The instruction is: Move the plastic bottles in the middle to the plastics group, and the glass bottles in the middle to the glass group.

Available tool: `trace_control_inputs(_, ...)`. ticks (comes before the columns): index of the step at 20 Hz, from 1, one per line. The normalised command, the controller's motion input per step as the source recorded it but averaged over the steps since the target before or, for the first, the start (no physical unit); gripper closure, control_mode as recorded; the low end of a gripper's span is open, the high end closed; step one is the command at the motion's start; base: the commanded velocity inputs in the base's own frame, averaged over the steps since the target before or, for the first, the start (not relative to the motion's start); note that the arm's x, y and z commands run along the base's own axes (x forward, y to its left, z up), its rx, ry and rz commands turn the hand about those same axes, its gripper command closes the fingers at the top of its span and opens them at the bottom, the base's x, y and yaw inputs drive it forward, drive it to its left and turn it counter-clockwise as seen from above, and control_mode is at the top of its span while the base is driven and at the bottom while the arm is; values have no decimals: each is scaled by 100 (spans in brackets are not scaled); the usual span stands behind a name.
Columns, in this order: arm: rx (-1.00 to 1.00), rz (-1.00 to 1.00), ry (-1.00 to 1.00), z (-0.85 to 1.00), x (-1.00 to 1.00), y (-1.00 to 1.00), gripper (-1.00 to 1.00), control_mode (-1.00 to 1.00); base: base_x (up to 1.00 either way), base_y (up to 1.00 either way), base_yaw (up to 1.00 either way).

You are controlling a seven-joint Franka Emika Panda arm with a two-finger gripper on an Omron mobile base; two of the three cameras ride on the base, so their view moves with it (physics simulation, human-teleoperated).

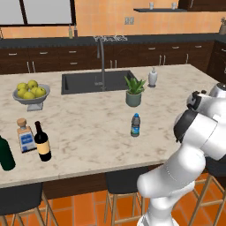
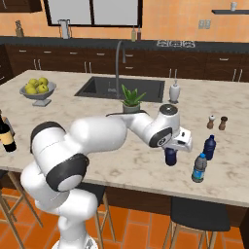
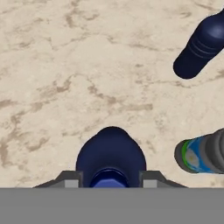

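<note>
Gripper [image 2: 171,151] clamped around dark blue plastic bottle [image 2: 170,156], standing on island counter [image 2: 121,160] near front edge, beside plastics group [image 2: 204,158].

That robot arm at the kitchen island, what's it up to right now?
It is sorting bottles on the island counter. The gripper is over a dark blue plastic bottle, a finger on each side of its cap, beside two more small bottles: another dark blue one and a clear one with a blue label. Another clear plastic bottle stands mid-counter. The wine bottle stands by the glass ones at the far end.

Bottle [image 2: 170,156] beside plastics group [image 2: 204,156]
</note>
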Motion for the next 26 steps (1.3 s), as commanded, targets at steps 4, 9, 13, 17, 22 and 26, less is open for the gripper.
trace_control_inputs(4, 0, -13, 0, -11, 30, -21, 100, -100, 0, 0, 0)
trace_control_inputs(9, 0, -8, 0, -28, 21, -26, 100, -100, 0, 0, 0)
trace_control_inputs(13, 2, -5, 0, -41, 14, -24, 100, -100, 0, 0, 0)
trace_control_inputs(17, 5, -1, 1, -41, 18, -15, 100, -100, 0, 0, 0)
trace_control_inputs(22, 1, 0, 3, -52, 15, -5, 100, -100, 0, 0, 0)
trace_control_inputs(26, 0, 0, 4, -42, 27, 32, -100, -100, 0, 0, 0)
